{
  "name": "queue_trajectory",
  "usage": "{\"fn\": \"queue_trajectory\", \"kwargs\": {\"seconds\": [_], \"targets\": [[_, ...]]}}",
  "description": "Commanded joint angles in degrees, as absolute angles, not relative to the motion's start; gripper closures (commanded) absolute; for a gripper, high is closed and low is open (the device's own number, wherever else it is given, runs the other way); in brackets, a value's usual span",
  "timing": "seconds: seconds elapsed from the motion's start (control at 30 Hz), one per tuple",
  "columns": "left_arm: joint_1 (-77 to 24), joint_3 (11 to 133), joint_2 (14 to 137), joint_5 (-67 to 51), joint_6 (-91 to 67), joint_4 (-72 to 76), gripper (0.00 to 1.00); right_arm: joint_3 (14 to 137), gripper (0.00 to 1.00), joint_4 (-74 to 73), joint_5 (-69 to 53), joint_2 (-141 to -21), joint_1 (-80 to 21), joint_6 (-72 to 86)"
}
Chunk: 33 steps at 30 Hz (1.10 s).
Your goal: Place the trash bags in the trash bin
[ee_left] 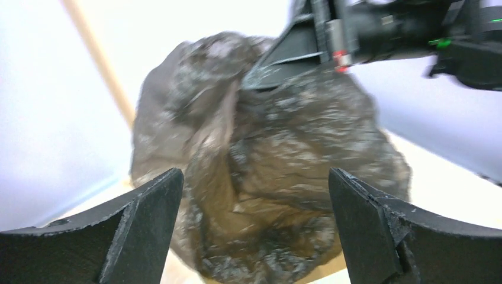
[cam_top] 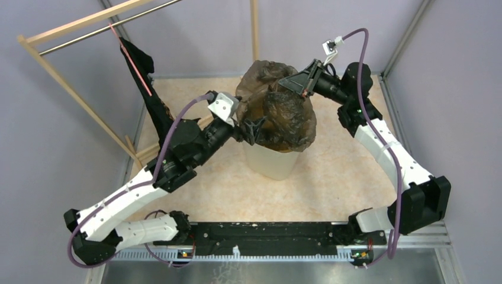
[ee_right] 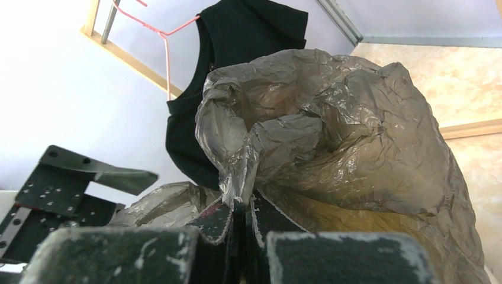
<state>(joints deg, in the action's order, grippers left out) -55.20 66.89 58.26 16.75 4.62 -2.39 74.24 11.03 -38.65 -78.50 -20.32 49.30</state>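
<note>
Above the trash bin [cam_top: 273, 164], the right gripper [ee_right: 243, 214] pinches the trash bag [cam_top: 287, 115], the left gripper [ee_left: 254, 184] wide open beside it.

The brown trash bag [cam_top: 278, 112] slumps over the trash bin [cam_top: 273, 164] and hides its rim and all of its inside; only the lower wall shows. In the left wrist view the bag is blurred, and the left fingers [ee_left: 142, 228] run off the bottom edge. The black garment [ee_right: 248, 35] is cut by the right wrist view's top edge, its lower part behind the bag.
</note>
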Motion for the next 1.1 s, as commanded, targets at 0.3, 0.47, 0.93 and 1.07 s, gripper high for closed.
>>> {"fn": "queue_trajectory", "kwargs": {"seconds": [0.3, 0.47, 0.93, 1.07], "targets": [[-55.29, 69.28, 71.06, -19.92, -7.18, 3.82, 0.04, 74.97, 1.0, 14.06, -37.36, -76.45, -22.82, 49.6], [-54.92, 69.33, 73.31, -4.61, -7.25, 1.97, 0.01, 73.91, 1.0, 14.36, -36.98, -75.65, -23.5, 49.66], [-47.99, 80.31, 86.04, 13.16, -13.83, -16.63, 0.3, 70.87, 1.0, 14.98, -36.64, -74.75, -24.7, 50.0], [-48.28, 80.26, 84.18, 13.76, -11.79, -16.26, 0.35, 69.56, 1.0, 12.78, -35.96, -74.08, -24.7, 48.19]]}}
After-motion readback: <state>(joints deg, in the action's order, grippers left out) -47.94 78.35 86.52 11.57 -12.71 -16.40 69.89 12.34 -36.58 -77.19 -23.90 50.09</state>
